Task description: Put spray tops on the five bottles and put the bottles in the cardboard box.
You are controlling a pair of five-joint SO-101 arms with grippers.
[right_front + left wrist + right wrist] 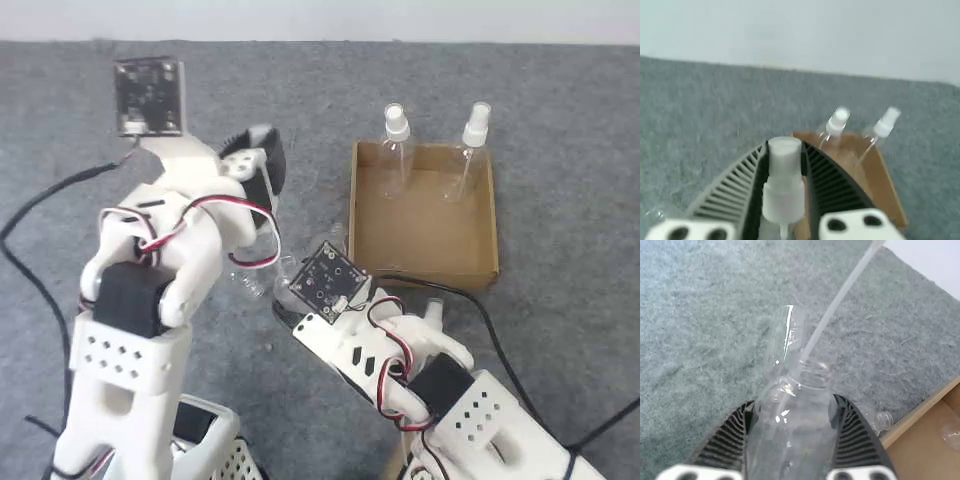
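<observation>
My left gripper [785, 150] clamps a white plastic spray top [784, 192]; my right gripper [794, 407] grips a clear plastic bottle [790, 450] (base cut off).

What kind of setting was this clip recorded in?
Probably a robotics lab bench: a grey felt-like mat against a plain white wall, two white plastic arms with exposed wiring, and a shallow brown cardboard box holding two clear spray bottles.
</observation>
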